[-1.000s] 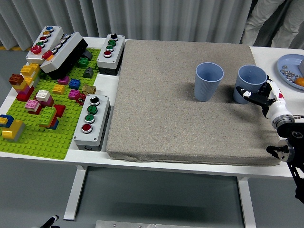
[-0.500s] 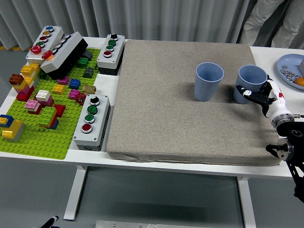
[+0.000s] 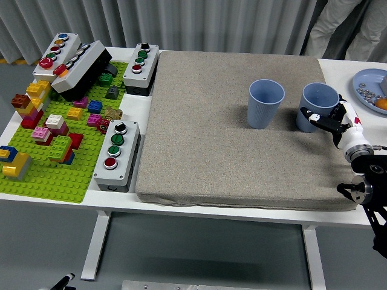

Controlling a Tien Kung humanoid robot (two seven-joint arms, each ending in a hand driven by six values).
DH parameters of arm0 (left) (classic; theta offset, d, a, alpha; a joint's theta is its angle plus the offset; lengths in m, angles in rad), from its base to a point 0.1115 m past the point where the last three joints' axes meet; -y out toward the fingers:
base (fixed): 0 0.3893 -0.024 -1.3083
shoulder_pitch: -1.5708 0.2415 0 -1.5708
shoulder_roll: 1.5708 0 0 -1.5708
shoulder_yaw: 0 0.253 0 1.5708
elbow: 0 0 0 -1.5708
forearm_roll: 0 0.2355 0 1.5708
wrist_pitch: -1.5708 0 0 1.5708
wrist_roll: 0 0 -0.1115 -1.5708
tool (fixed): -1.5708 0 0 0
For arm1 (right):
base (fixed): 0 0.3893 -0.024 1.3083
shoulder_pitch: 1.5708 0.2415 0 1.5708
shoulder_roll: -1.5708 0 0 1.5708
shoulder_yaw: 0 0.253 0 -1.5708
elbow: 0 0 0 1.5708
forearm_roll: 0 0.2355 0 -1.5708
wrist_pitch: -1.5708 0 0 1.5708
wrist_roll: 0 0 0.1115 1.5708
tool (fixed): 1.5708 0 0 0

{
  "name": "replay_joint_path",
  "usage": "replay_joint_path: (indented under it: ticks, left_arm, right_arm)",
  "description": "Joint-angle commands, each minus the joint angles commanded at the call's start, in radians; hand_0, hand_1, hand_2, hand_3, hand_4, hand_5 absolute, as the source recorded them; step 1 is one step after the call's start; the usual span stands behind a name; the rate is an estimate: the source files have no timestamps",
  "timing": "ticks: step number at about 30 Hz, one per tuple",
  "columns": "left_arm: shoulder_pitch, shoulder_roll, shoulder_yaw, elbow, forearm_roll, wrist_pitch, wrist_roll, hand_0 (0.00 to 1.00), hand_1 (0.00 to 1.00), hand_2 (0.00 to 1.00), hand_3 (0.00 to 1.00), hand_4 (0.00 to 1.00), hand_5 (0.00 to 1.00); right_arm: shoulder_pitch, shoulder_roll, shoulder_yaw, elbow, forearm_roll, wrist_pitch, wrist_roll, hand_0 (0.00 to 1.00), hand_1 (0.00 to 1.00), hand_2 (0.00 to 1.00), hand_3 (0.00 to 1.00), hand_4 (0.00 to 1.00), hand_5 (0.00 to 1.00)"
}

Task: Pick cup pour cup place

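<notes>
- Two blue cups stand upright on the grey mat (image 3: 230, 130) that covers the middle of the white surface (image 3: 151, 107)
- Left cup (image 3: 265, 103): ribbed, open mouth up, stands alone; inside looks empty from this angle
- Right cup (image 3: 318, 106): near the mat's right edge — contents cannot be made out
- Right robot hand (image 3: 327, 121): comes in from the lower right, dark fingers (image 3: 315, 116) curled around the right cup's front wall; reads as a grasp, cup base on the mat
- Blue plate (image 3: 364, 83) at the far right edge, holding small metallic bits and one orange piece (image 3: 381, 103), partly cropped
- Four button boxes at left — two (image 3: 118, 153) by the mat's left edge
- Green baseplate (image 3: 57, 169) with many loose coloured bricks; count uncertain
- Person's legs (image 3: 344, 27) at top right, behind the surface
</notes>
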Motion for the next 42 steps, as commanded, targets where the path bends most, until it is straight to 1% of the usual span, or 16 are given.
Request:
replay_joint_path:
  ticks: [3, 4, 9, 10, 16, 23, 27, 29, 32, 34, 40, 41, 42]
  left_arm:
    - [-0.001, 0.0, -0.001, 0.0, 0.001, 0.0, 0.0, 0.822, 0.8, 0.887, 0.787, 0.637, 0.981]
    - [-0.001, 0.0, -0.001, 0.0, 0.001, 0.0, 0.0, 0.822, 0.801, 0.887, 0.787, 0.637, 0.981]
    - [-0.001, 0.0, -0.002, 0.0, 0.001, 0.0, 0.001, 0.822, 0.801, 0.887, 0.787, 0.637, 0.981]
    - [-0.001, 0.0, -0.002, 0.0, 0.002, 0.0, 0.001, 0.822, 0.8, 0.887, 0.787, 0.637, 0.981]
    - [0.001, 0.0, -0.005, 0.0, 0.002, 0.0, 0.001, 0.822, 0.8, 0.887, 0.786, 0.636, 0.981]
    - [0.0, 0.002, -0.01, 0.0, 0.005, 0.0, 0.002, 0.822, 0.801, 0.887, 0.786, 0.636, 0.981]
    - [0.001, 0.003, -0.01, 0.0, 0.004, 0.0, 0.003, 0.822, 0.801, 0.887, 0.786, 0.636, 0.981]
    - [0.002, 0.004, -0.01, 0.0, 0.003, 0.0, 0.003, 0.822, 0.8, 0.887, 0.786, 0.636, 0.98]
    - [0.004, 0.005, -0.01, 0.0, 0.002, 0.001, 0.003, 0.822, 0.8, 0.887, 0.786, 0.636, 0.98]
    - [0.005, 0.005, -0.01, 0.0, 0.002, 0.001, 0.003, 0.822, 0.8, 0.887, 0.786, 0.636, 0.981]
    - [0.006, 0.005, -0.008, 0.0, 0.0, 0.0, 0.003, 0.822, 0.8, 0.887, 0.786, 0.636, 0.981]
    - [0.006, 0.005, -0.008, 0.0, 0.0, 0.0, 0.003, 0.822, 0.801, 0.887, 0.786, 0.637, 0.98]
    - [0.006, 0.005, -0.008, 0.0, 0.0, 0.0, 0.003, 0.822, 0.801, 0.887, 0.786, 0.637, 0.98]
  right_arm:
    - [0.0, 0.0, 0.0, 0.0, 0.003, 0.0, 0.002, 0.86, 0.803, 0.757, 0.804, 0.727, 0.108]
    - [0.001, -0.001, 0.001, 0.0, 0.003, 0.001, 0.003, 0.775, 0.694, 0.598, 0.699, 0.708, 0.088]
    - [0.002, -0.003, 0.006, 0.005, -0.003, 0.0, 0.002, 0.775, 0.694, 0.598, 0.699, 0.708, 0.088]
    - [0.002, -0.004, 0.006, 0.006, -0.005, 0.0, 0.002, 0.755, 0.676, 0.573, 0.665, 0.682, 0.061]
    - [0.005, -0.013, 0.004, 0.021, -0.015, -0.002, 0.0, 0.753, 0.673, 0.569, 0.662, 0.683, 0.062]
    - [0.024, -0.031, -0.024, 0.038, -0.03, -0.006, -0.008, 0.752, 0.672, 0.567, 0.664, 0.684, 0.066]
    - [0.044, -0.044, -0.054, 0.047, -0.061, -0.017, -0.019, 0.752, 0.672, 0.567, 0.664, 0.684, 0.066]
    - [0.051, -0.051, -0.063, 0.055, -0.089, -0.025, -0.025, 0.754, 0.675, 0.569, 0.663, 0.685, 0.067]
    - [0.057, -0.057, -0.066, 0.063, -0.1, -0.026, -0.026, 0.754, 0.675, 0.569, 0.663, 0.685, 0.067]
    - [0.059, -0.058, -0.067, 0.065, -0.101, -0.028, -0.026, 0.749, 0.675, 0.57, 0.649, 0.685, 0.069]
    - [0.062, -0.06, -0.067, 0.066, -0.099, -0.029, -0.024, 0.749, 0.675, 0.57, 0.649, 0.685, 0.069]
    - [0.061, -0.06, -0.067, 0.066, -0.099, -0.029, -0.025, 0.738, 0.674, 0.569, 0.619, 0.684, 0.07]
    - [0.061, -0.06, -0.068, 0.066, -0.099, -0.029, -0.025, 0.738, 0.674, 0.569, 0.619, 0.684, 0.07]
